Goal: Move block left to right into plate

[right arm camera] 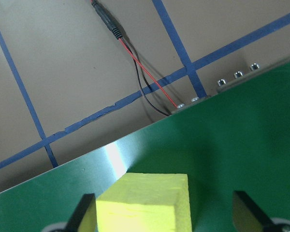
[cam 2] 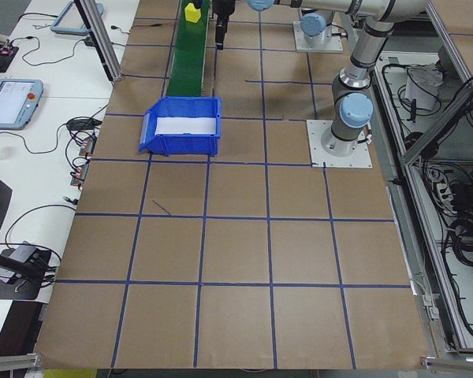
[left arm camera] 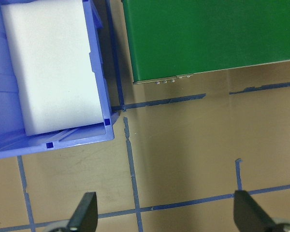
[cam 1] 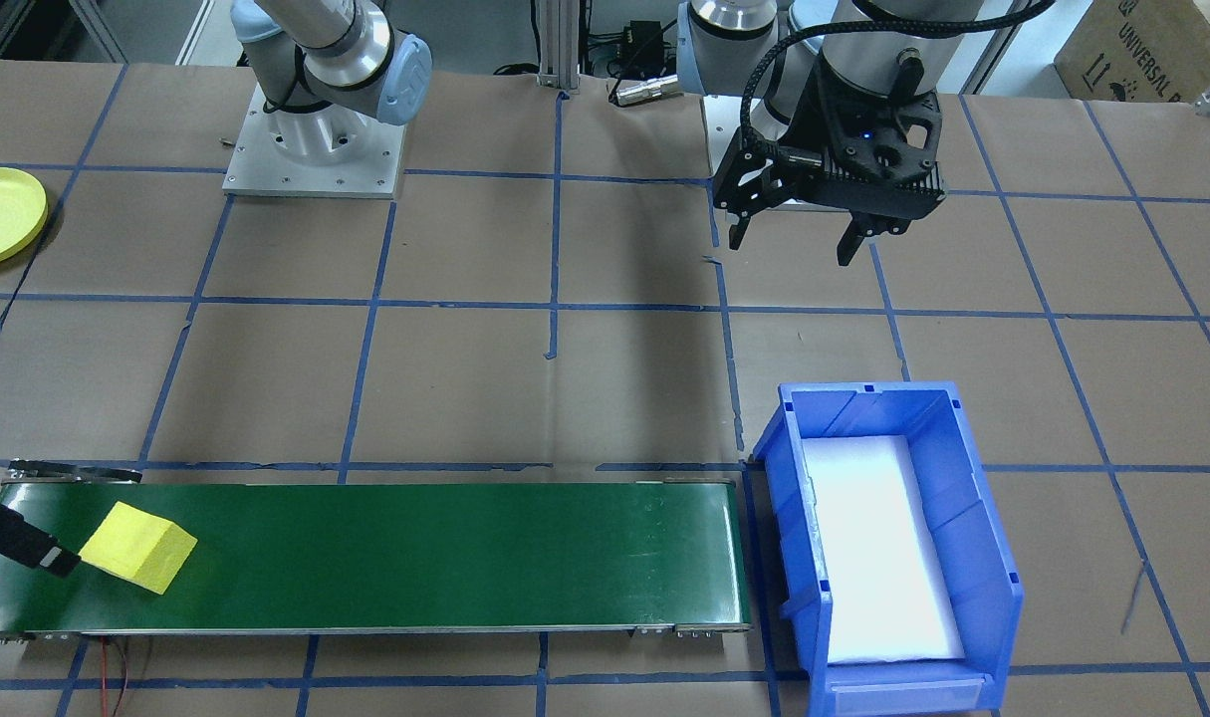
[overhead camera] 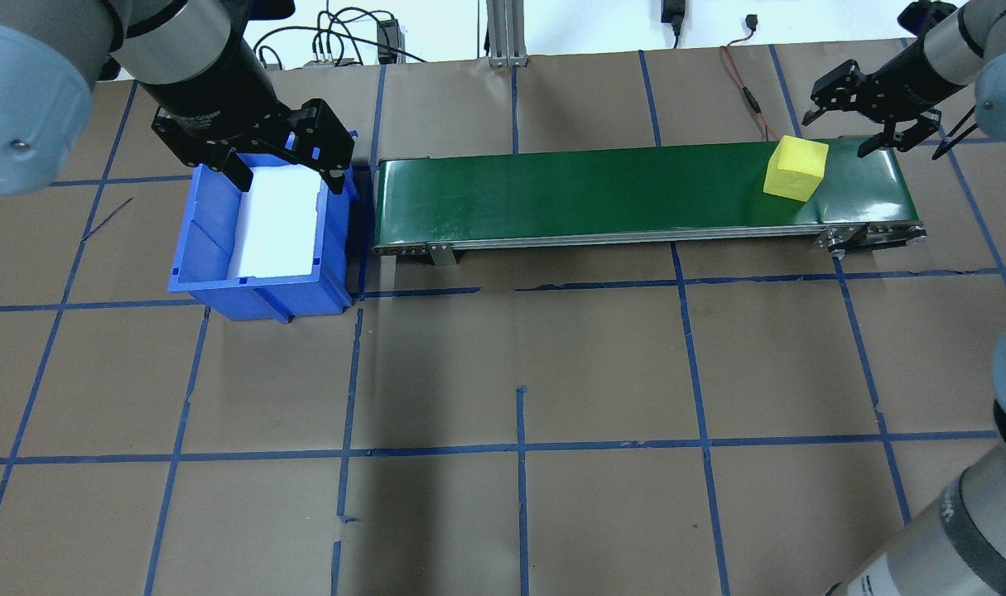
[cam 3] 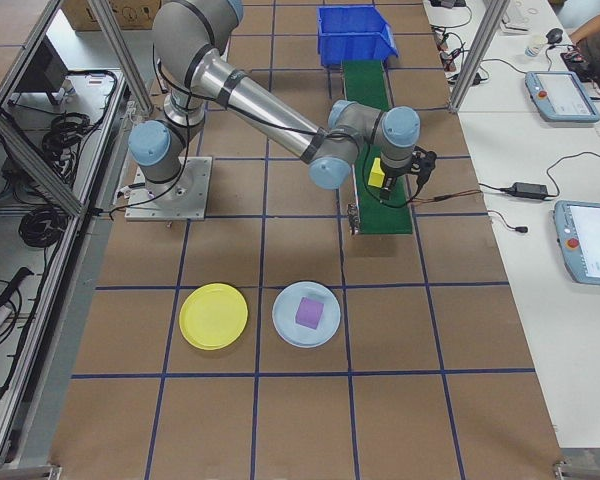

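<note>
The yellow block (overhead camera: pixel 795 168) sits on the green conveyor belt (overhead camera: pixel 602 190) near its end on the robot's right, with the right end effector (overhead camera: pixel 877 105) close beside it, fingers spread wide and holding nothing. The left end effector (cam 1: pixel 799 231) hangs above the tabletop (overhead camera: pixel 519 364) near the blue bin (cam 1: pixel 888 548), also wide open and empty. The yellow plate (cam 3: pixel 213 316) lies well apart from the belt, beside a light blue plate (cam 3: pixel 306 314) carrying a purple block (cam 3: pixel 309 312)
</note>
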